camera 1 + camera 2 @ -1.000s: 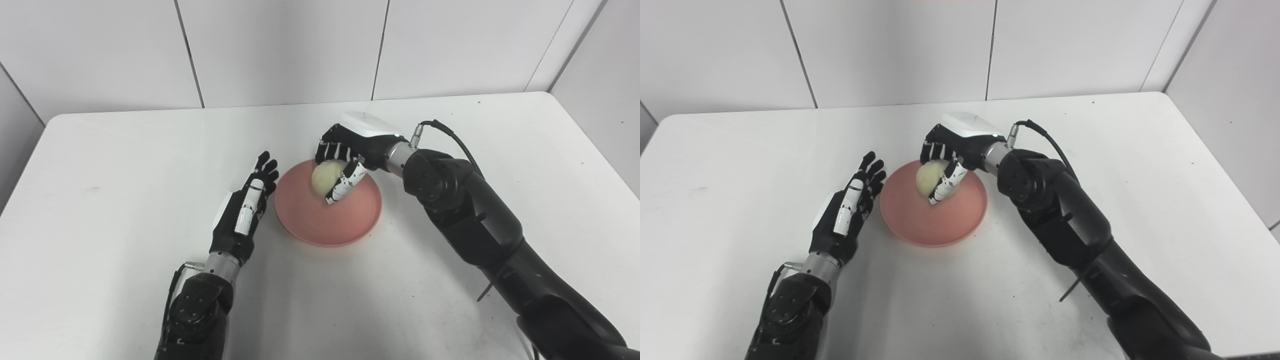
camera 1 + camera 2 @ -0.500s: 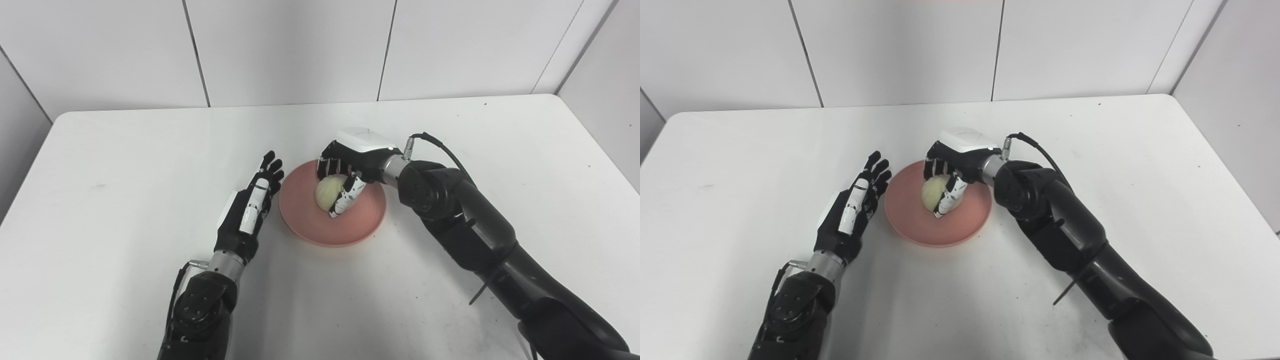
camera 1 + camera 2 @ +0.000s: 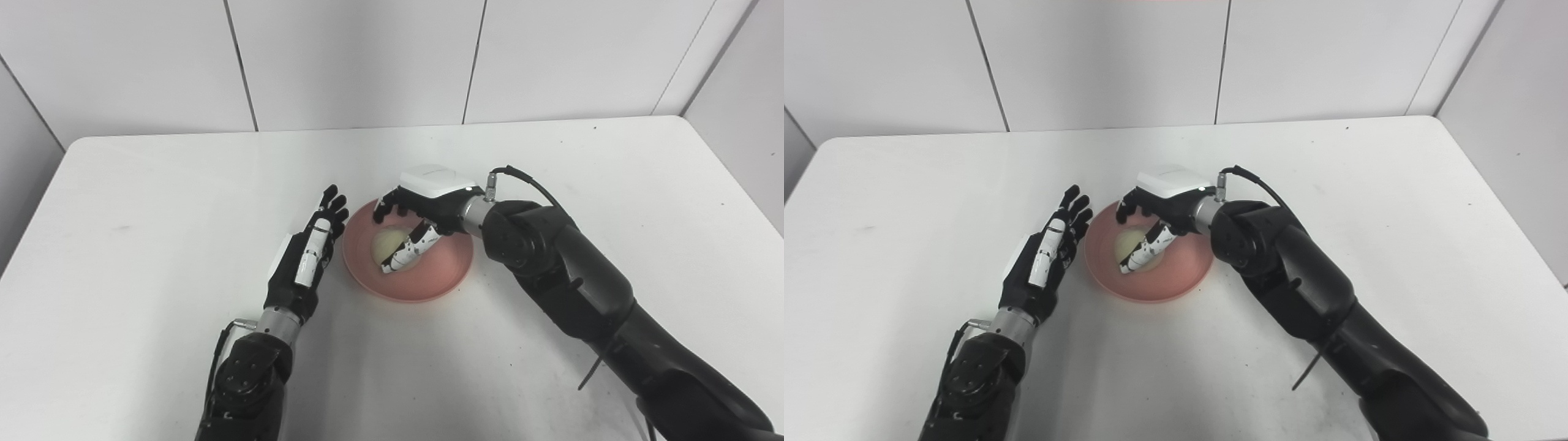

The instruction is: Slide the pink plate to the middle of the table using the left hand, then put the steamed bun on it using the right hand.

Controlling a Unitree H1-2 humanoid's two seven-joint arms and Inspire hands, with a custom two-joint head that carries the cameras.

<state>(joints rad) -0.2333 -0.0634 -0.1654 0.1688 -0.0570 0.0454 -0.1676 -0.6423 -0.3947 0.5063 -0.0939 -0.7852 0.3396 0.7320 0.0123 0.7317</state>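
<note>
Table [image 3: 153, 202]: white, walled on the far side and both flanks; you have the plate sitting near its middle.
Right arm [image 3: 569, 275]: black, reaches in from your lower right, a cable looping off the wrist.
Left arm [image 3: 251, 373]: comes up from the bottom edge, left of centre.
Plate [image 3: 429, 285]: pink, round, flat on the table between your two hands.
Right hand [image 3: 416, 211]: low over the plate, fingers loosely spread around the bun, thumb along its near side; you cannot tell whether it grips.
Left hand [image 3: 306, 257]: empty, fingers straight and apart, just beside the plate's left rim.
Bun [image 3: 384, 245]: pale, on the plate's left half.
</note>
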